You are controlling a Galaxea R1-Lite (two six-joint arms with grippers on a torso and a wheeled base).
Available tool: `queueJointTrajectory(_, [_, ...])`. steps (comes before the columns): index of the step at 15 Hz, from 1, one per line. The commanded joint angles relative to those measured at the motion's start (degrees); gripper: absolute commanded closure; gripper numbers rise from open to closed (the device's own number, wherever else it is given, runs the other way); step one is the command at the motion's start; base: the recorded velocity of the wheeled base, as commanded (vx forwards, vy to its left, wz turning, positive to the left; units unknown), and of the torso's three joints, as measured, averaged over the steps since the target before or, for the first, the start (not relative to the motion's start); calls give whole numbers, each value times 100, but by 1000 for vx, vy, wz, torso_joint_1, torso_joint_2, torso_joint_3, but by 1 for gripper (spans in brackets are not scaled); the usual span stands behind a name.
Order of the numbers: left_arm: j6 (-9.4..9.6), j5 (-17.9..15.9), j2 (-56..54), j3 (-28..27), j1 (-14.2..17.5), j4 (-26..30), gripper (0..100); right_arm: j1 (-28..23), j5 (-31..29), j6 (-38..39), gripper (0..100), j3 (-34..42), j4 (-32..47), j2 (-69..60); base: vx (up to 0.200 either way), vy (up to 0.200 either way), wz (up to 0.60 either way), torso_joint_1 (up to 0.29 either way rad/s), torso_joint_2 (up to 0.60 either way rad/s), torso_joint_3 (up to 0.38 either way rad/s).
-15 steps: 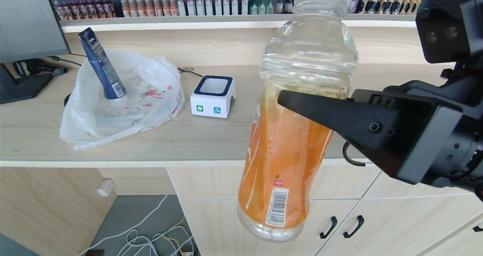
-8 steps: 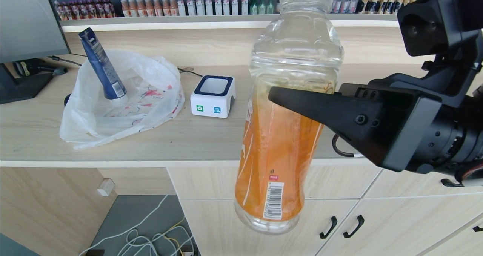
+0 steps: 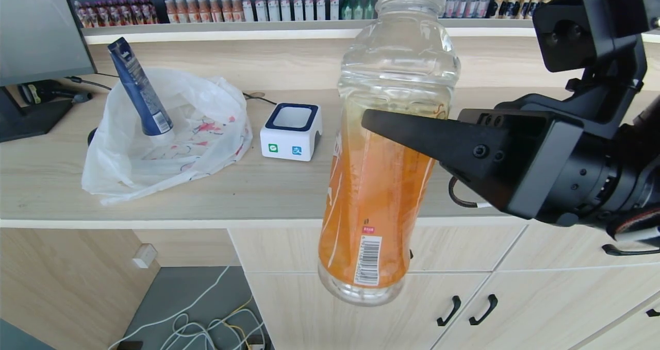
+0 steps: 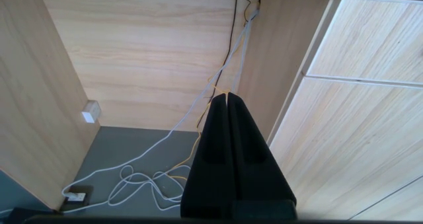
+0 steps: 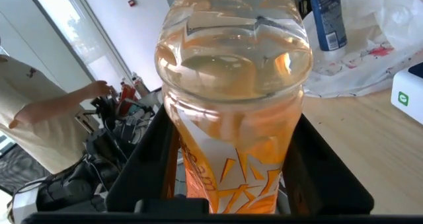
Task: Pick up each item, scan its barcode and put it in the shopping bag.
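Observation:
My right gripper (image 3: 384,126) is shut on an orange drink bottle (image 3: 384,185), holding it upright in the air in front of the counter, its barcode (image 3: 368,260) low on the side facing me. In the right wrist view the bottle (image 5: 234,112) stands between the two black fingers (image 5: 142,158). The white scanner box (image 3: 292,131) sits on the counter beyond and to the left of the bottle. Further left lies the white shopping bag (image 3: 170,133) with a blue tube (image 3: 140,89) standing in it. My left gripper (image 4: 227,102) is shut on nothing, low down by the cabinet side.
A monitor (image 3: 41,30) and its stand occupy the counter's far left. A shelf of bottles (image 3: 309,7) runs along the back wall. Cabinet doors with black handles (image 3: 466,310) lie under the counter, and loose cables (image 3: 206,324) cover the floor.
My right gripper has carried the bottle a little to the left. The bag, tube and scanner have stayed put.

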Motion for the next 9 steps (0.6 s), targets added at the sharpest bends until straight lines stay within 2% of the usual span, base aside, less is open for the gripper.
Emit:
queueJointTrajectory(1, [5,0,-2,0,1,0,100,-83,-35,-28,100,71,-15,-82,0,0,0,0,0,0])
queueJointTrajectory(5, [-4,0,-2,0,1,0,100,-443,-307,-573,100,361,-24,-319,0,0,0,0,0,0])
queueJointTrajectory(7, [-4,0,-2,0,1,0,100,-461,-500,-722,100,458,-15,-416,0,0,0,0,0,0])
queueJointTrajectory(9, [-4,0,-2,0,1,0,100,-461,-1001,-1091,100,572,-15,-521,0,0,0,0,0,0])
